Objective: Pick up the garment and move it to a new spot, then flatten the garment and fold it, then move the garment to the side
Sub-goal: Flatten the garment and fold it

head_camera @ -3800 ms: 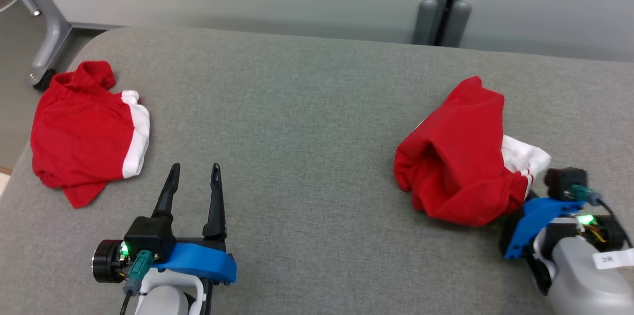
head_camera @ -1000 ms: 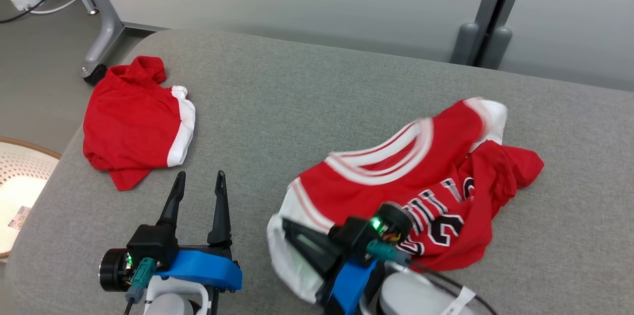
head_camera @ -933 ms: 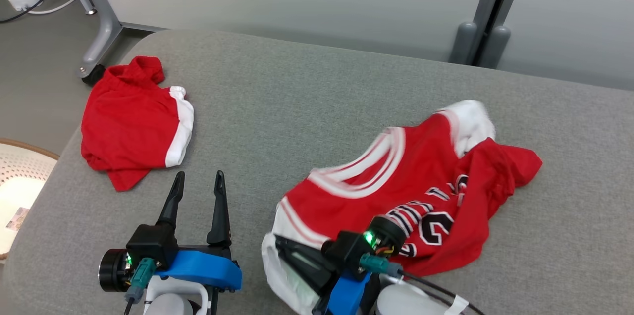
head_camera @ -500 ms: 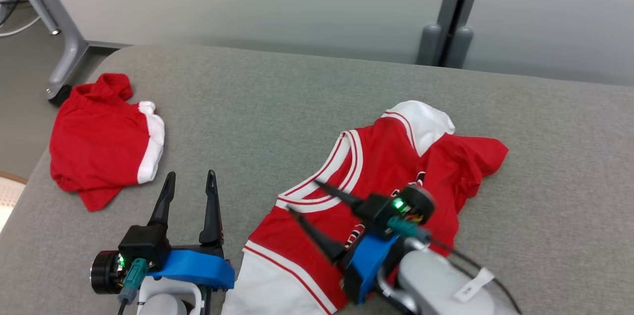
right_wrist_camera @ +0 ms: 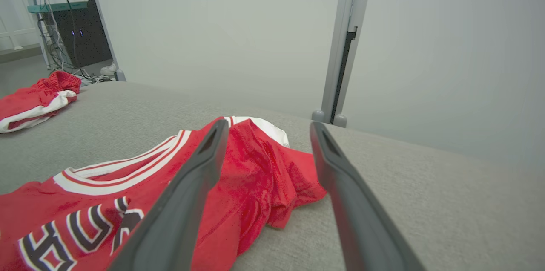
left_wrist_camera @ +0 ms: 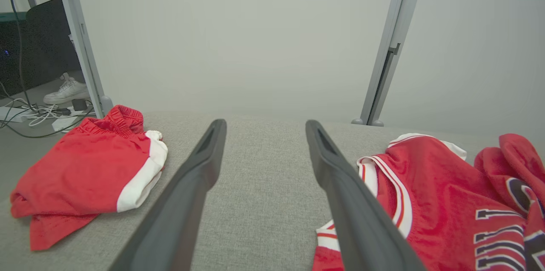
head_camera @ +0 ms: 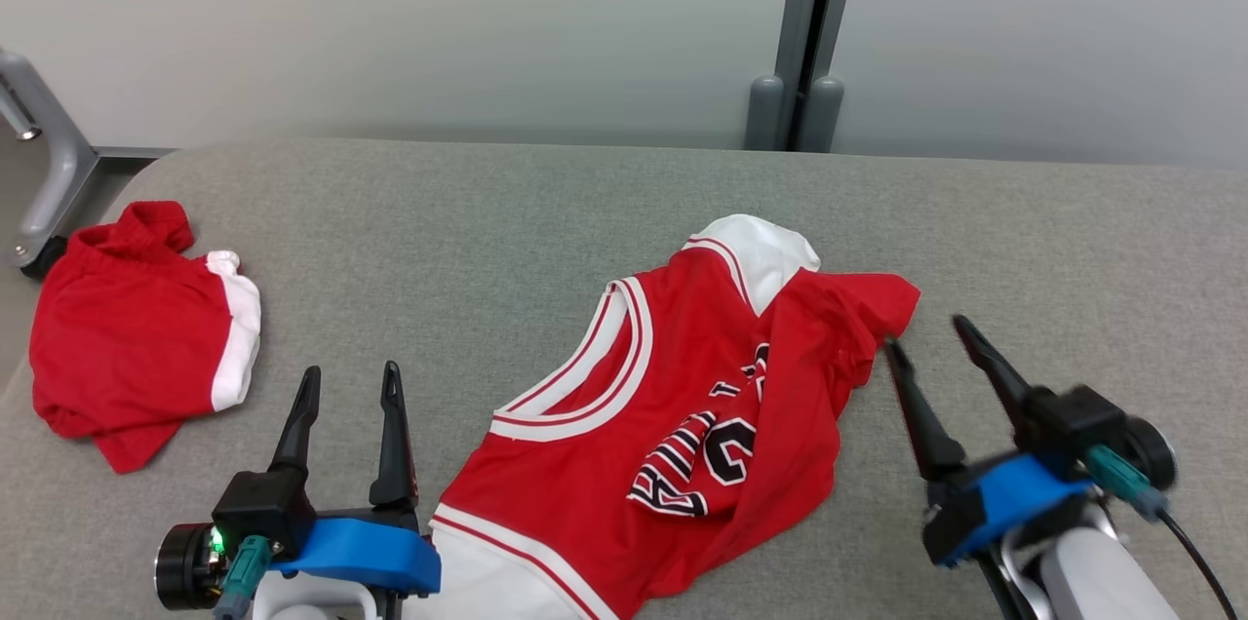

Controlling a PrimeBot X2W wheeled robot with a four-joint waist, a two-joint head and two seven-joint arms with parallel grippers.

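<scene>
1. Grey woven table (head_camera: 507, 211); the red jersey (head_camera: 624, 425) lies near its front middle, free of both grippers, so the move looks done.
2. Flattening, folding and shifting aside are left; one side is bunched over the lettering.
3. Thin, limp mesh knit; white striped trim.
4. Left gripper (head_camera: 351, 369) and right gripper (head_camera: 924, 331) gape empty above the table's front.

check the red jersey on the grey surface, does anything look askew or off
The jersey lies crooked and is not flat. Its right side is flopped over the front and hides part of the lettering, and the fabric there is wrinkled. The red shorts near the left edge of the grey surface are crumpled too. Nothing looks torn.
</scene>
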